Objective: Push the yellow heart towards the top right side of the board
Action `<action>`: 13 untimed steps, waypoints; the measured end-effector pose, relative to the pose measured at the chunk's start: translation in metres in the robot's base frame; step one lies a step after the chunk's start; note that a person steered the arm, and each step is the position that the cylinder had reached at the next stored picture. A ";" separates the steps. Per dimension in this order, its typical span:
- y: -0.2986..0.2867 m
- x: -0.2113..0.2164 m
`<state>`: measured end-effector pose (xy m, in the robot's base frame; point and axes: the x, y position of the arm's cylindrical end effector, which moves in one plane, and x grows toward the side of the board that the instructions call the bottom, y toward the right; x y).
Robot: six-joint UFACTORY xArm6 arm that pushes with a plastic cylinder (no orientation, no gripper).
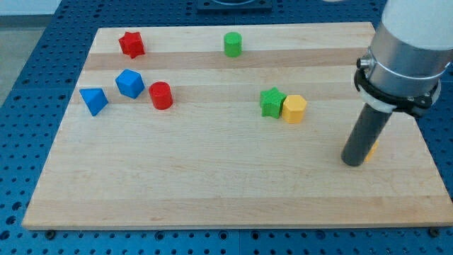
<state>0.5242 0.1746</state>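
My tip [352, 162] rests on the board at the view's right, below the middle. A yellow block [373, 149] shows only as a small sliver just right of the rod, mostly hidden behind it; its shape cannot be made out. A second yellow block, a hexagon [294, 109], sits left of the rod near the board's middle, touching a green star [272, 102].
A green cylinder [233, 44] stands near the top edge. At the view's left are a red star [132, 44], a blue block [129, 83], a blue triangle [93, 100] and a red cylinder [161, 95]. The wooden board [212, 184] lies on a blue perforated table.
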 end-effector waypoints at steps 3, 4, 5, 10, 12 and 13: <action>0.000 0.036; 0.009 0.077; 0.023 0.020; 0.023 -0.132; 0.017 -0.130; 0.011 -0.059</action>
<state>0.4651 0.1859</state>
